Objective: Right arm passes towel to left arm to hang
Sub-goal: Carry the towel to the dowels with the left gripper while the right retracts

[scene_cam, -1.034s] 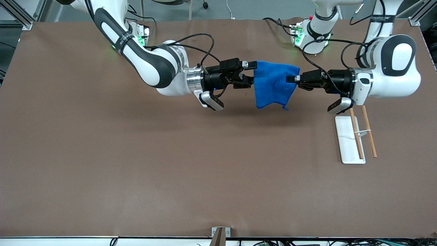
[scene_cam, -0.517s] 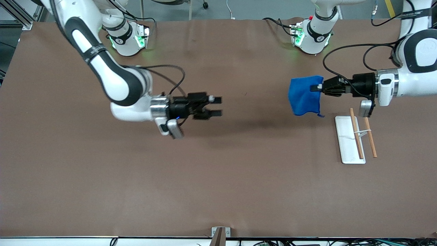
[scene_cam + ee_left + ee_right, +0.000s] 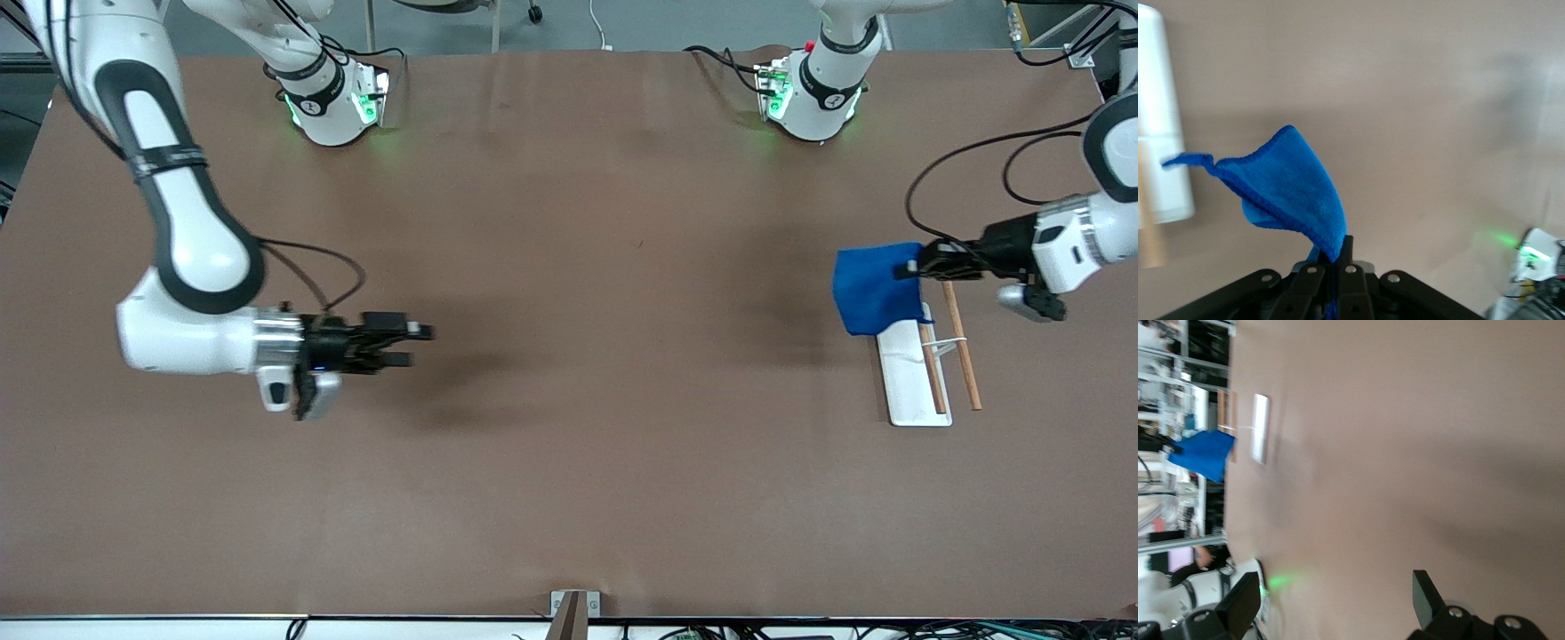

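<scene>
The left pincer (image 3: 907,266) hangs in the air at the left arm's end of the desk (image 3: 569,498), its two fingers pressed tight together on one edge of the towel (image 3: 876,287). The left wrist view shows the same grip close up: the blue cloth (image 3: 1288,190) is pinched between the closed fingers and fans out from them in a loose fold, with the small loop sticking out at one corner. In the front view the towel droops from the pincer just above the end of the white tray (image 3: 907,373) that lies farther from the front camera, covering that end from sight. The tray rests on the desk near the edge at the left arm's end, with two wooden bars (image 3: 960,342) running lengthwise, one over the tray and one just beside it.

The right pincer (image 3: 416,345) is well apart from all this, over bare desk toward the right arm's end, with the arm bent and the pincer slanting downward. Its fingers stand apart and hold nothing; the right wrist view shows the two fingertips (image 3: 1425,590) widely spaced, with the towel (image 3: 1203,453) and tray (image 3: 1259,428) small in the distance
</scene>
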You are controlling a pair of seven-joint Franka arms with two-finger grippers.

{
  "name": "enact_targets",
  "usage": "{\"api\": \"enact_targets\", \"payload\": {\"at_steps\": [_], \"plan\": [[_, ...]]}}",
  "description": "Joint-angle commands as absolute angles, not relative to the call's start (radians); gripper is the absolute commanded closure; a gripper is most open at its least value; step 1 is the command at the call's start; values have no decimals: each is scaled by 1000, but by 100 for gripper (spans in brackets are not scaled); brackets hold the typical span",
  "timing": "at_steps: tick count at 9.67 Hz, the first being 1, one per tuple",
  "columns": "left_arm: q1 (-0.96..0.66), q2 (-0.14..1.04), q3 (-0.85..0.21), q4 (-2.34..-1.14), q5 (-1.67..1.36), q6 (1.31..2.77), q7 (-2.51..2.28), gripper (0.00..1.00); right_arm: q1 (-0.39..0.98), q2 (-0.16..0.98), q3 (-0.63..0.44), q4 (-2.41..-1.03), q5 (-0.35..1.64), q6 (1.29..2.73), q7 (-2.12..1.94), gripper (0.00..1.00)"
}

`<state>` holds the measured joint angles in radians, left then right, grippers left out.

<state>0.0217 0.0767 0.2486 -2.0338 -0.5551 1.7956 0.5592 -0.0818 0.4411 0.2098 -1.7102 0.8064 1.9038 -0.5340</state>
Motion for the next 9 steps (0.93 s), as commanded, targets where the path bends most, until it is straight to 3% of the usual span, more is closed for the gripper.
{"api": "enact_targets", "payload": {"at_steps": [1, 3, 6, 8, 9], "plan": [[20, 153, 375, -2003, -523, 1818, 735, 100, -68, 355, 74, -1715, 631, 1824, -480, 0], [23, 224, 413, -1970, -537, 1873, 828, 100, -67, 295, 3, -1713, 432, 1804, -366, 0], [23, 291, 411, -1939, -563, 1910, 839, 99, -67, 221, -14, -1680, 102, 1795, -24, 0], [23, 314, 413, -1940, -563, 1921, 848, 96, -66, 149, -15, -1671, 33, 1790, -17, 0], [43, 316, 411, -1942, -564, 1921, 857, 90, -66, 131, -12, -1604, -60, 1737, -20, 0]]}}
